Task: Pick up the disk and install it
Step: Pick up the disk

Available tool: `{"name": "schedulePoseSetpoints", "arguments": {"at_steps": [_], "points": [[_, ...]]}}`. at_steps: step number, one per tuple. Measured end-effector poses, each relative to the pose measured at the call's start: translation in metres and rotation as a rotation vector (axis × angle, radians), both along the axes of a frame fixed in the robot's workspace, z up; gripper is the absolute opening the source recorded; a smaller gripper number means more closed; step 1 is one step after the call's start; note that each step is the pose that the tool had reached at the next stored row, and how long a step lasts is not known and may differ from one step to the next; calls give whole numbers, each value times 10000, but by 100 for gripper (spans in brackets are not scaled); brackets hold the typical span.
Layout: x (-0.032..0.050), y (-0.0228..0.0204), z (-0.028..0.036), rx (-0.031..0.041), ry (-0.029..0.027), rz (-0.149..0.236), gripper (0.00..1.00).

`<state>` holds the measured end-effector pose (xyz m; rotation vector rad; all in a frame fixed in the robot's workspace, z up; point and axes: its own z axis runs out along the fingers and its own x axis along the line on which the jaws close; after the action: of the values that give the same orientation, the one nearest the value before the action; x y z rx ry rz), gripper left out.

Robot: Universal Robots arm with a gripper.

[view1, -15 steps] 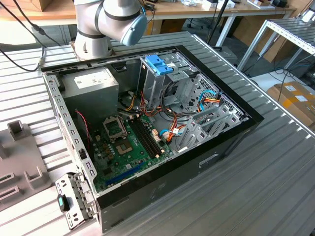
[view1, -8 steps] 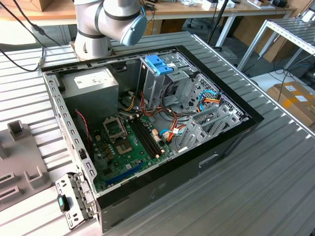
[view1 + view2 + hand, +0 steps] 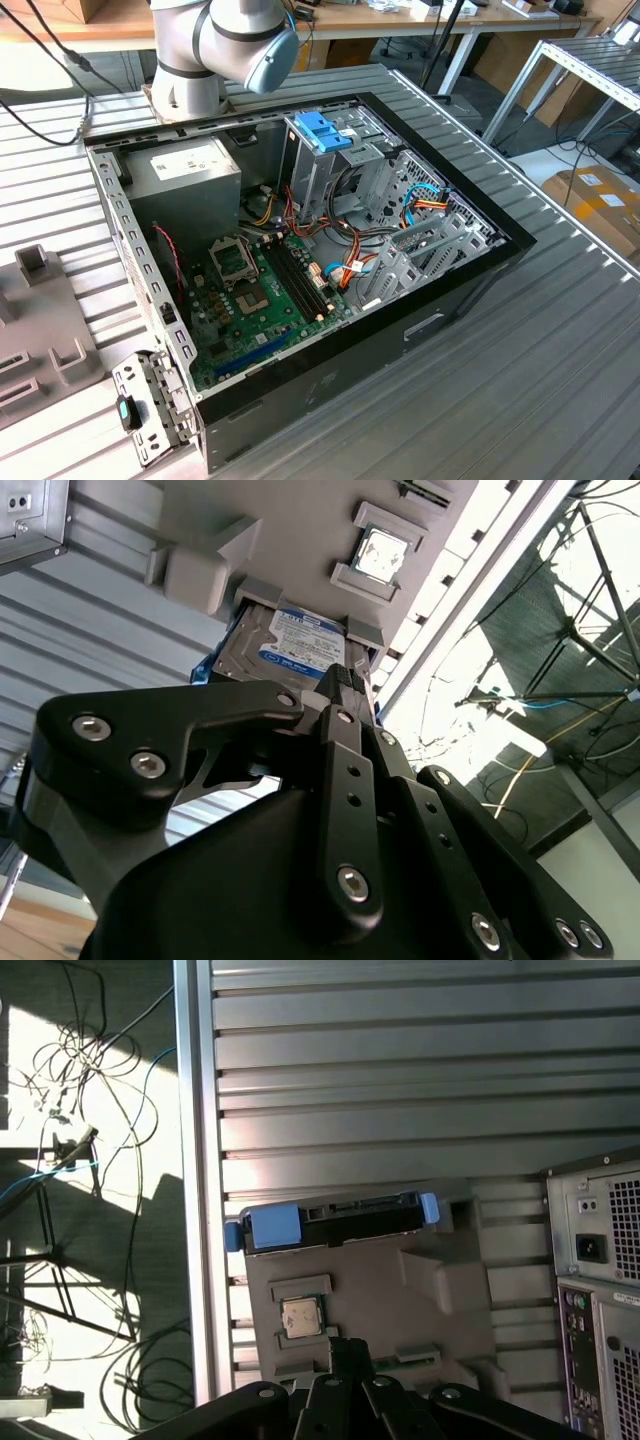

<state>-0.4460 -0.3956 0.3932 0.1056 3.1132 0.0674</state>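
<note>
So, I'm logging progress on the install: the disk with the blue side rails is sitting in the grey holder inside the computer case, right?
Not quite. The disk with the blue side rails does sit in the grey holder, but that holder lies on the slatted table beside the computer case, not inside it. The first wrist view shows this.

The exterior view looks down at a slant, from fairly near, onto the open computer case on the ribbed tabletop. Both wrist views look past the black tool at the grey holder carrying the disk. The first wrist view looks almost straight down from farther off, while the second wrist view looks low and oblique from closer.
</note>
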Motion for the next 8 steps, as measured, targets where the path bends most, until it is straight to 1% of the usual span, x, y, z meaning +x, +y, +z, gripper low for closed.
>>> {"name": "schedulePoseSetpoints", "arguments": {"at_steps": [2, 4, 5, 8], "points": [[6, 21, -1, 1, -2, 28, 11], [17, 60, -1, 0, -1, 60, 11], [21, 72, -1, 0, -1, 73, 11], [43, 106, -1, 1, -2, 263, 11]]}}
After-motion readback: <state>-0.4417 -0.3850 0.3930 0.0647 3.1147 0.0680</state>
